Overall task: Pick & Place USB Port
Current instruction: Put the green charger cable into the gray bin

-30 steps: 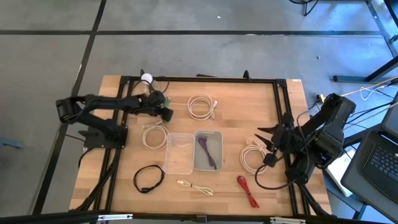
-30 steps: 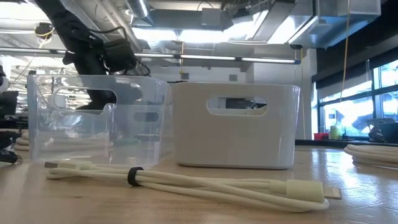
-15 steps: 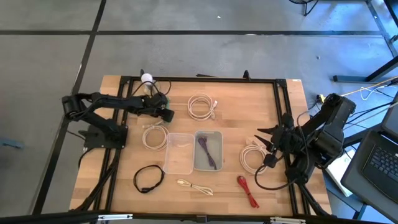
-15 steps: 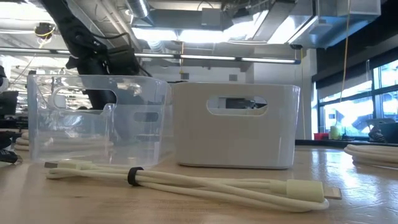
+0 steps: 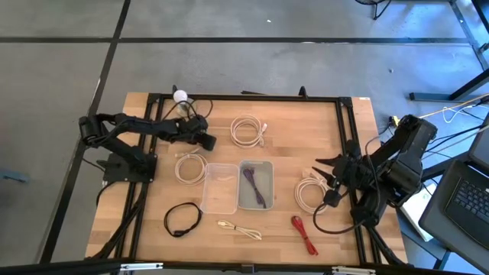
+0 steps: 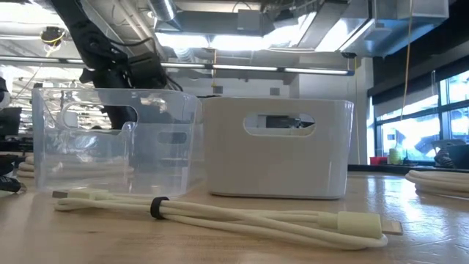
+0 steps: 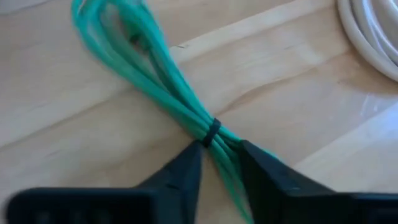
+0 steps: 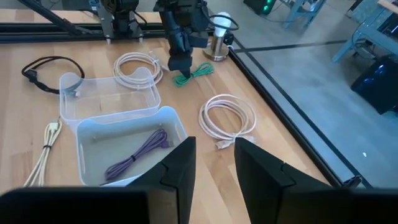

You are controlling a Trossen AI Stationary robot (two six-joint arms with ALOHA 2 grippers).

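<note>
A green cable bundle (image 7: pixel 155 68), bound by a black tie (image 7: pixel 212 130), lies on the wooden table at the far left. My left gripper (image 7: pixel 221 162) is down on it and shut around it; the right wrist view shows this gripper (image 8: pixel 180 65) over the green cable (image 8: pixel 199 71). A clear bin (image 5: pixel 220 188) and a grey bin (image 5: pixel 257 165) stand side by side mid-table; a purple cable (image 5: pixel 254 187) lies in the grey one. My right gripper (image 8: pixel 215 163) waits raised at the table's right edge, open and holding nothing. My left gripper pinches the green bundle just below its black tie (image 7: pixel 219 148) between its two fingers. The fingers slant down from above and lie across the bundle. The cable rests on the table, and its looped end (image 7: pixel 112 25) stretches away from the fingers.
White coiled cables lie at the far middle (image 5: pixel 248 131), left of the clear bin (image 5: pixel 189 166) and at the right (image 5: pixel 309 192). A black cable (image 5: pixel 183 219), a cream cable (image 5: pixel 239 228) and a red cable (image 5: pixel 304 234) lie near the front edge. A small lamp (image 5: pixel 180 96) stands far left.
My left arm has leaned forward a little, and its gripper has sunk slightly toward the green cable. My right arm has kept still.
</note>
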